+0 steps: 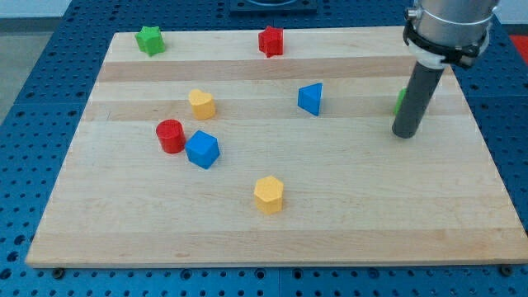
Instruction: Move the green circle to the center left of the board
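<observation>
The green circle is at the board's right side, mostly hidden behind my rod; only a thin green sliver shows at the rod's left edge. My tip rests on the board just below and in front of it, touching or nearly touching. The wooden board fills the view.
A green star sits at the top left, a red star at the top middle. A yellow heart, red cylinder and blue cube cluster left of centre. A blue triangle and yellow hexagon lie mid-board.
</observation>
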Controlling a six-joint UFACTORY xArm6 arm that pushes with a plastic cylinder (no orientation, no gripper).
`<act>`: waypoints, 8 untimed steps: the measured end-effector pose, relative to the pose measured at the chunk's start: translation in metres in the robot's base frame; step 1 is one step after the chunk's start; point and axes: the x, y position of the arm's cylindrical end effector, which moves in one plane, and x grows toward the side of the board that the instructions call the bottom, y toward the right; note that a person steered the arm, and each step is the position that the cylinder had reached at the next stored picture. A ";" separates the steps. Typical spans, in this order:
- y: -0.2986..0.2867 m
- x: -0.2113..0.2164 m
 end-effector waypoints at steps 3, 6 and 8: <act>0.026 0.029; 0.090 0.036; 0.126 -0.027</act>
